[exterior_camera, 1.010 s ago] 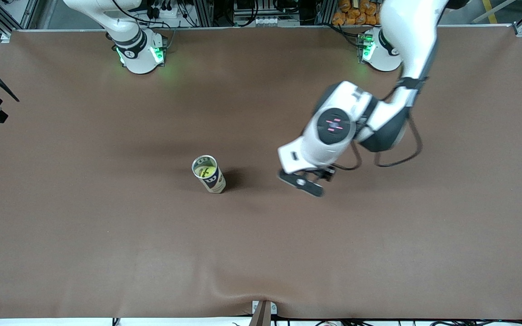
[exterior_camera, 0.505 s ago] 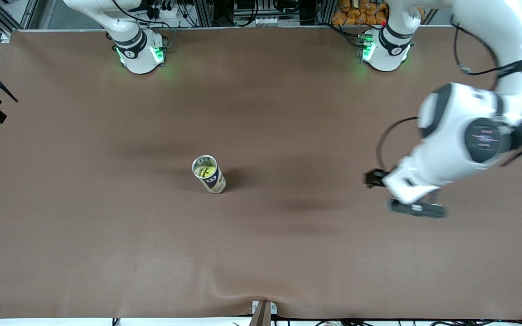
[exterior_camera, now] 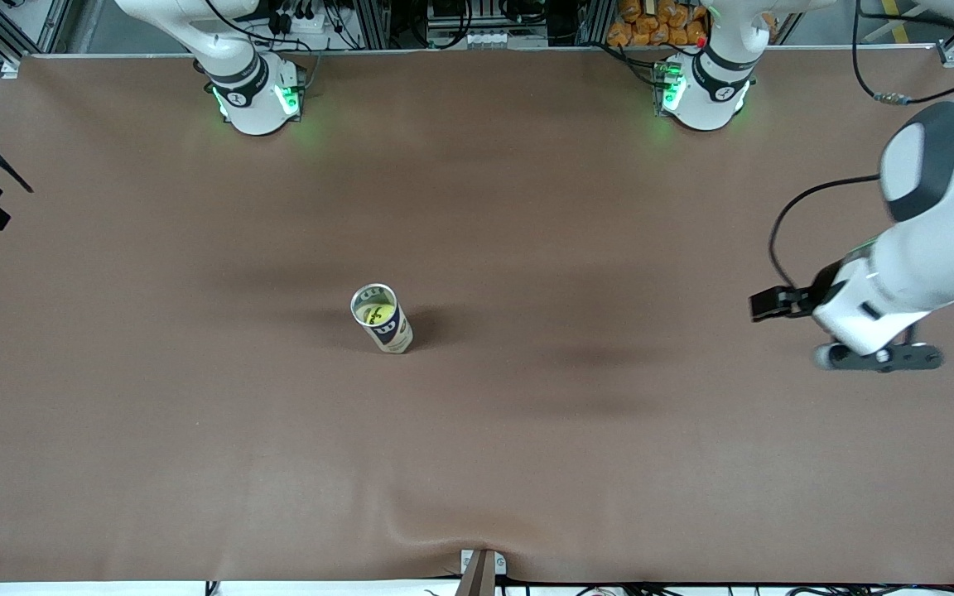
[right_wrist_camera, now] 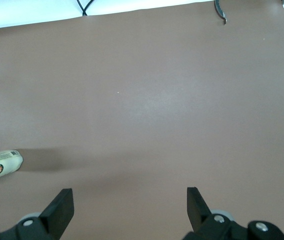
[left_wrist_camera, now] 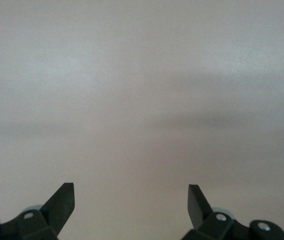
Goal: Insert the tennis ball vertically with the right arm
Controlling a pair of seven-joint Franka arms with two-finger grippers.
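Both pairs of jaws stand wide open with nothing between them. The left gripper (left_wrist_camera: 131, 200) hangs over bare brown table (exterior_camera: 195, 430) toward the left arm's end. The right gripper (right_wrist_camera: 130, 200) is partly in sight at the left edge of the front view and looks down on the table from high up, waiting. The can (exterior_camera: 382, 318) stands upright near the middle of the table, its mouth open, and a yellow tennis ball (exterior_camera: 377, 313) sits inside it, apparently near the top.
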